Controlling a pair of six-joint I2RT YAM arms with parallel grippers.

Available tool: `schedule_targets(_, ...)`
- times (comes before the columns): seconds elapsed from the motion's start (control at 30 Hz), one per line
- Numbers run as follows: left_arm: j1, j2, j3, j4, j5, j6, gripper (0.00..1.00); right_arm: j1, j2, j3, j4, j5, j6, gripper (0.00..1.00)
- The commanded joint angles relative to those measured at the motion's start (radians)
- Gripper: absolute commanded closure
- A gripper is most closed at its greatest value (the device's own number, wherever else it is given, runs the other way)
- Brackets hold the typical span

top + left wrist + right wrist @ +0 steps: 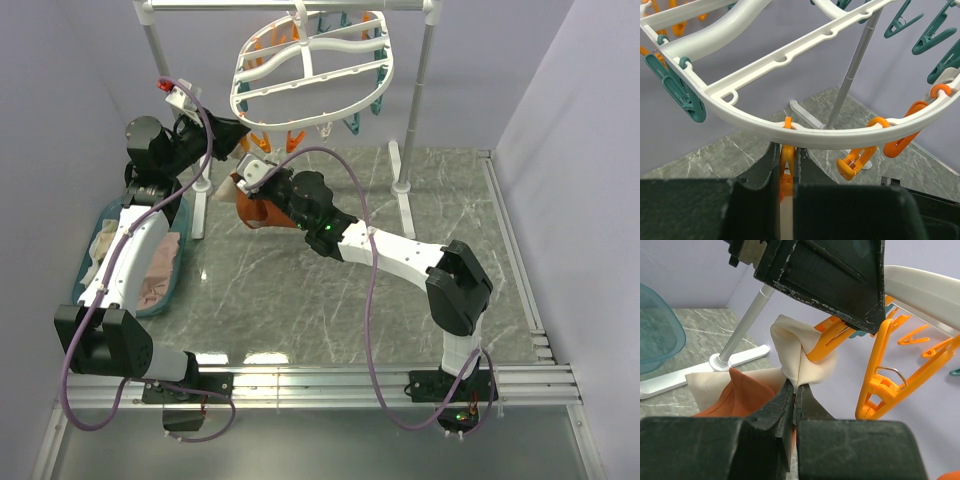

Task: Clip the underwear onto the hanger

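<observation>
Our right end effector [795, 396] pinches the rust-orange fabric briefs [737, 392] by their beige waistband; our left end effector [786, 162] clamps an orange plastic clothespin [785, 182] hanging from the white oval plastic drying frame [815, 136].

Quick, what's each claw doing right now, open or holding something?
Left claw: closed, squeezing an orange clothespin.
Right claw: closed, pinching the underwear by its beige waistband.
</observation>
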Motion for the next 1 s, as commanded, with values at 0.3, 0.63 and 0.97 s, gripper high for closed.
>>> schedule_targets(0.3, -0.002, 0.028, 0.048, -0.064, 0.015, -0.022, 0.96, -0.006, 0.013, 0.076, 0.076, 0.057, 0.005, 1.00)
schedule_targets(0.63, -0.002, 0.041, 0.086, -0.071, 0.016, -0.057, 0.83, -0.008, 0.019, 0.079, 0.074, 0.055, -0.002, 1.00)
schedule_targets(0.97, -0.002, 0.037, 0.106, -0.076, 0.009, -0.063, 0.72, -0.008, 0.027, 0.082, 0.065, 0.062, -0.003, 1.00)
